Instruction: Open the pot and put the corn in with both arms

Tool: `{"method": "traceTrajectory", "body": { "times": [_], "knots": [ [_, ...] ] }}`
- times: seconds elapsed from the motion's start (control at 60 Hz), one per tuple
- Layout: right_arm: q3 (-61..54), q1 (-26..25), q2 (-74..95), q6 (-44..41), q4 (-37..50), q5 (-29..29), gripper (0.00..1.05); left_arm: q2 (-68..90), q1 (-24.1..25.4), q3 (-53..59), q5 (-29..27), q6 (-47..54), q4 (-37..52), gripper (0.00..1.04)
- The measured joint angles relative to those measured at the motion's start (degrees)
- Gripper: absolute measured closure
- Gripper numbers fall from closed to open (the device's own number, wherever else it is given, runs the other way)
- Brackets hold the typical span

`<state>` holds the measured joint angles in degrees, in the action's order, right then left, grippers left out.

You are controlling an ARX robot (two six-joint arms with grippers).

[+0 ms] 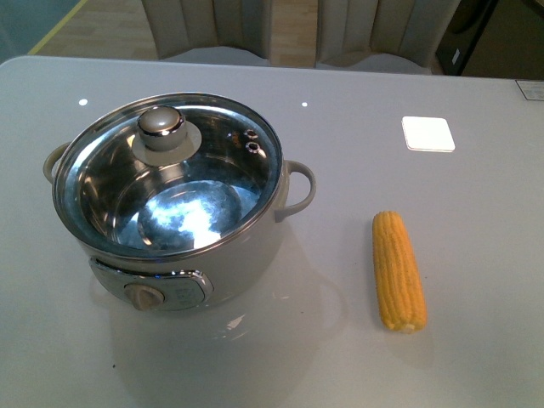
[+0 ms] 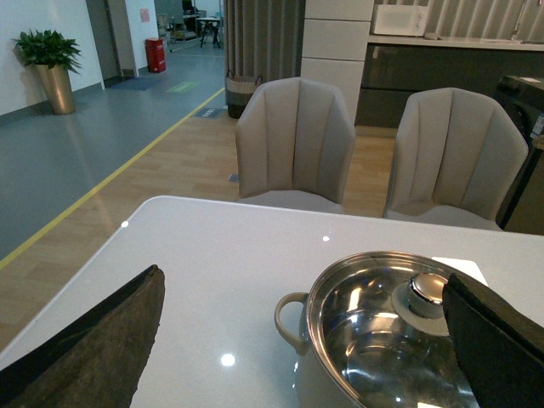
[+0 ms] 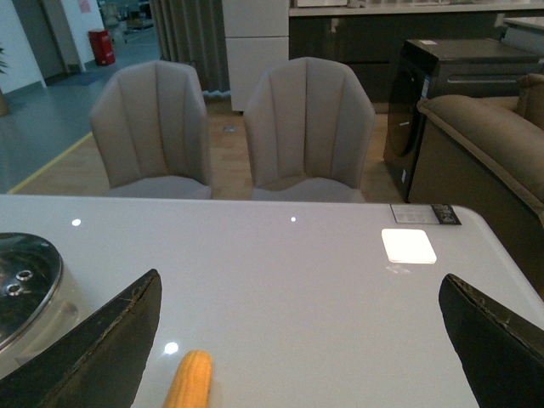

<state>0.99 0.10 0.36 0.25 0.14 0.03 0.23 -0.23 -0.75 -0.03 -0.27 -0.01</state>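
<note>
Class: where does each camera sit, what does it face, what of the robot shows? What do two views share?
Front view: on the body, looking down at table, pot and corn; no arms.
Left wrist view: on the left arm, facing chairs beyond the pot; open left gripper shows.
Right wrist view: on the right arm, above the corn; open right gripper shows.
Both wrist views share the chairs.

The pot (image 1: pixel 246 263) has a smooth cream body with a shiny steel rim; its lid (image 1: pixel 191 200) is clear glass. The table (image 1: pixel 484 195) is glossy grey. The corn (image 1: pixel 398 270) looks bumpy and matt.
</note>
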Motion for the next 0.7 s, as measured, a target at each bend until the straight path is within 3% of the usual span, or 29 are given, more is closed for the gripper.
{"method": "traceTrajectory", "body": {
  "times": [0.701],
  "knots": [
    [0.0, 0.0, 0.0, 0.0, 0.0, 0.0, 0.09, 0.0, 0.0, 0.0, 0.0, 0.0, 0.0, 0.07]
  ]
}}
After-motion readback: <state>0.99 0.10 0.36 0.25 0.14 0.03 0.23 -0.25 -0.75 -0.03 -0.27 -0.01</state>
